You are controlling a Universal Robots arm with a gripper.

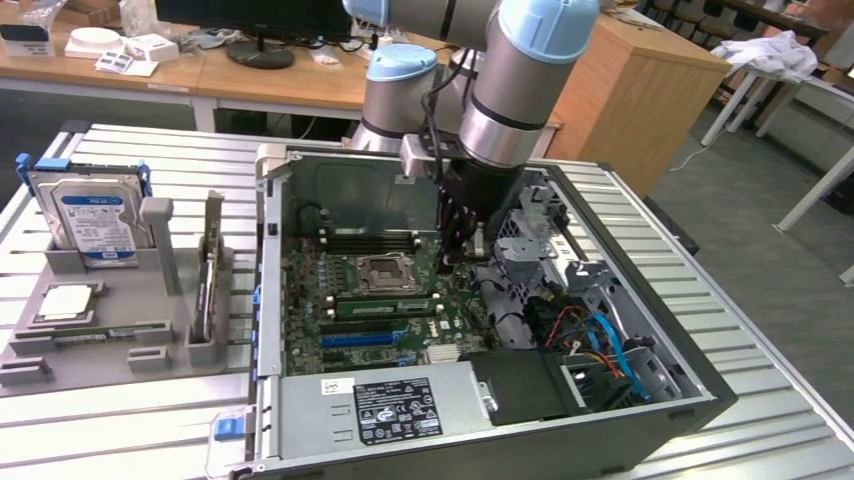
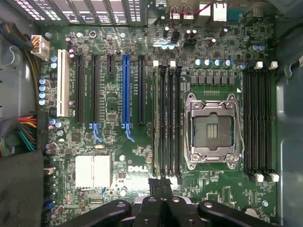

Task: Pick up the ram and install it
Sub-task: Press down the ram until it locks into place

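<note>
Leftmost in the exterior view, a grey holder (image 1: 120, 300) sits just beside the open computer case (image 1: 270, 250), with little room between their edges. Inside, the ram (image 1: 380, 306) lies seated in a memory slot beside the processor socket (image 1: 387, 272). Further right, the gripper (image 1: 461, 252) hangs over the slots' end, jaws clenched on nothing. Cables (image 1: 601, 340) crowd the right part of the case.
</note>
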